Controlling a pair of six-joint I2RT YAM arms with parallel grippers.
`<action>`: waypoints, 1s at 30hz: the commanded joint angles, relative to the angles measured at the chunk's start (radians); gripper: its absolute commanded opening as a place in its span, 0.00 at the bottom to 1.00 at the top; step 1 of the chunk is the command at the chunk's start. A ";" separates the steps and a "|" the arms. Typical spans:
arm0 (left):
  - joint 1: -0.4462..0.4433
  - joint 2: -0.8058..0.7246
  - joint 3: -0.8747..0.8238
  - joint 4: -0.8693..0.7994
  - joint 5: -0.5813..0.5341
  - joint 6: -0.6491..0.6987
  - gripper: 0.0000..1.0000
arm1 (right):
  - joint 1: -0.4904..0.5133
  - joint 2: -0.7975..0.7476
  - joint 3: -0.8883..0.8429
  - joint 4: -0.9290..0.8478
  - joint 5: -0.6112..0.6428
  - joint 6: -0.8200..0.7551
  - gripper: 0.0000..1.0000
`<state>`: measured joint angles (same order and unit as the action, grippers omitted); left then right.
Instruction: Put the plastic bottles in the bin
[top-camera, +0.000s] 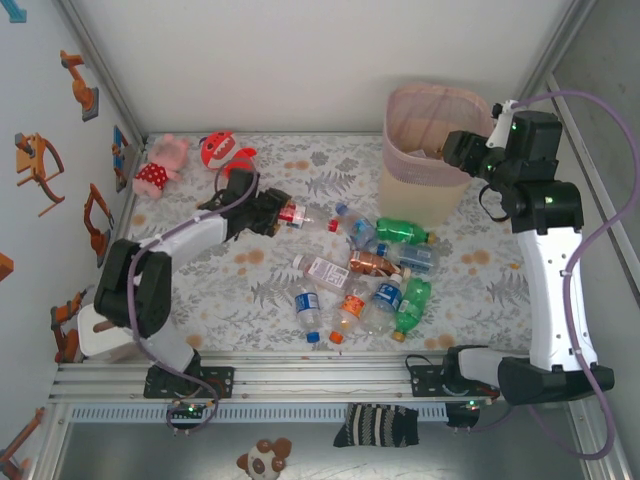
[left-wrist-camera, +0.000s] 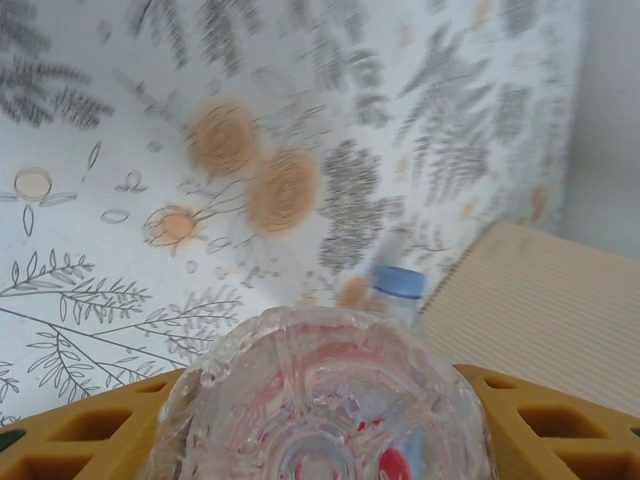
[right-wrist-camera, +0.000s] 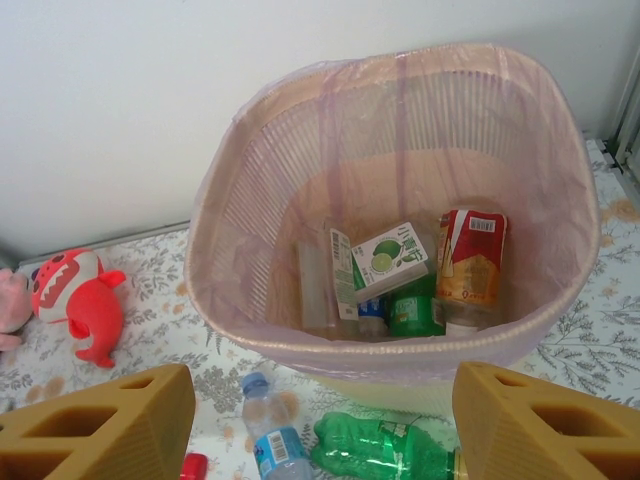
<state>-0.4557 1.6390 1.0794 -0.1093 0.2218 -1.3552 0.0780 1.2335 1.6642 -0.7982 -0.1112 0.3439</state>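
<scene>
Bottles (top-camera: 372, 263) lie clustered beside the bin (top-camera: 425, 150); left jaws clamp a red-labelled bottle (top-camera: 292, 212), right jaws apart.

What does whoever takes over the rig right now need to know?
Left gripper: shut on a clear red-label bottle, left of the pile.
Right gripper: open, empty, above the bin.
Done: a few binned bottles lie at the bottom.
Left: roughly nine loose bottles on the table in front of the bin, plus the held one.
</scene>
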 joint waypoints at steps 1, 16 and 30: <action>0.001 -0.107 0.019 -0.049 -0.063 0.208 0.59 | 0.000 -0.036 -0.001 0.043 -0.025 0.003 0.68; 0.005 -0.472 -0.023 0.244 0.365 0.806 0.54 | 0.073 -0.091 -0.165 0.423 -0.474 -0.055 0.67; -0.016 -0.614 0.027 0.244 0.729 1.005 0.47 | 0.414 -0.007 -0.117 0.312 -0.730 -0.402 0.72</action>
<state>-0.4610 1.0512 1.0679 0.1013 0.8474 -0.4198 0.4469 1.2064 1.5036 -0.4301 -0.7860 0.0669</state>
